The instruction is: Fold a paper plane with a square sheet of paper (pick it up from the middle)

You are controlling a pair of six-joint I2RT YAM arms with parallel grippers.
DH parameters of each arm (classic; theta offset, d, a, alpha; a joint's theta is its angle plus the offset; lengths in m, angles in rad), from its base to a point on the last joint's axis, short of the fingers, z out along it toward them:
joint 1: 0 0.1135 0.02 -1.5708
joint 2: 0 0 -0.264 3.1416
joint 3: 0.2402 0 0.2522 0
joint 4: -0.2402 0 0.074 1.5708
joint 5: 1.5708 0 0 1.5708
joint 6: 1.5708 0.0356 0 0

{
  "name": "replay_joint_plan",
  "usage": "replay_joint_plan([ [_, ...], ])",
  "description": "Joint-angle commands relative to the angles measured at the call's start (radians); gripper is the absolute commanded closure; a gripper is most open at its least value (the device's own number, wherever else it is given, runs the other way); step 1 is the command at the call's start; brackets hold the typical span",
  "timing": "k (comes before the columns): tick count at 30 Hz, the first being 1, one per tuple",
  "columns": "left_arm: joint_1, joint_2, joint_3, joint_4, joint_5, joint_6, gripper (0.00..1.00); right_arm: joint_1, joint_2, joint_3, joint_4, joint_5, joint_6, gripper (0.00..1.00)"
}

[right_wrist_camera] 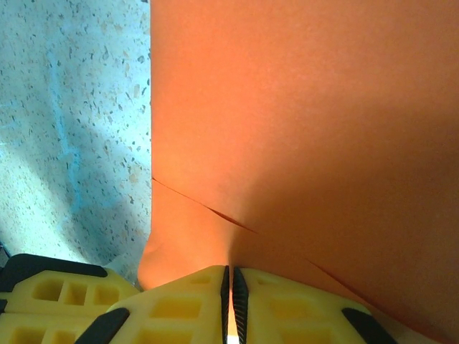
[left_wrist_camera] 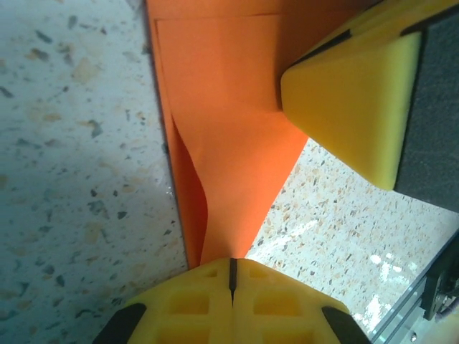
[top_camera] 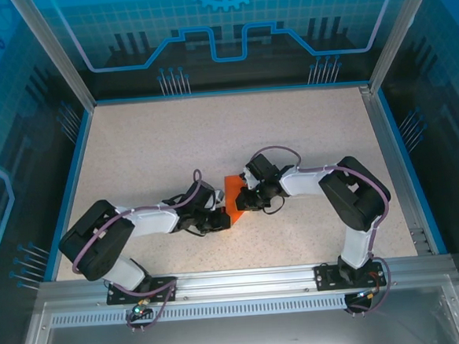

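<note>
The square sheet of paper (top_camera: 233,198) is bright orange and folded into layers. It sits between both grippers near the middle of the table. My left gripper (top_camera: 217,218) is shut on the paper's near corner (left_wrist_camera: 233,215), with its yellow fingertips (left_wrist_camera: 201,301) pressed together and the paper bulging up from them. My right gripper (top_camera: 249,200) is slightly open at the opposite edge of the paper (right_wrist_camera: 301,129), and orange shows between its pads (right_wrist_camera: 231,287). A diagonal fold edge crosses the sheet in the right wrist view. The right gripper's yellow finger (left_wrist_camera: 351,107) rests against the paper. A paper plane is out of view.
The speckled table (top_camera: 172,137) stretches wide behind and beside the arms. An aluminium rail (top_camera: 237,282) runs along the near edge, close to the left gripper (left_wrist_camera: 430,301). Blue-trimmed enclosure walls (top_camera: 82,143) bound the sides and back.
</note>
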Motion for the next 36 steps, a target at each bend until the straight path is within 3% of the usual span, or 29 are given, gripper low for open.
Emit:
replay_joint_plan([
  [1,0.023,0.007,-0.056,-0.152,0.016,-0.038,1.0,0.004,0.051,-0.017,-0.081,0.125,-0.021,0.85],
  [19,0.03,-0.217,0.028,-0.184,0.028,-0.158,0.99,0.003,0.048,-0.012,-0.078,0.128,-0.016,0.85],
  [26,0.029,-0.075,0.106,-0.091,0.04,-0.186,1.0,0.002,0.049,-0.009,-0.074,0.121,-0.008,0.85],
  [36,0.03,0.027,0.053,-0.066,0.009,-0.183,1.0,0.003,0.033,0.005,-0.069,0.104,-0.004,0.83],
])
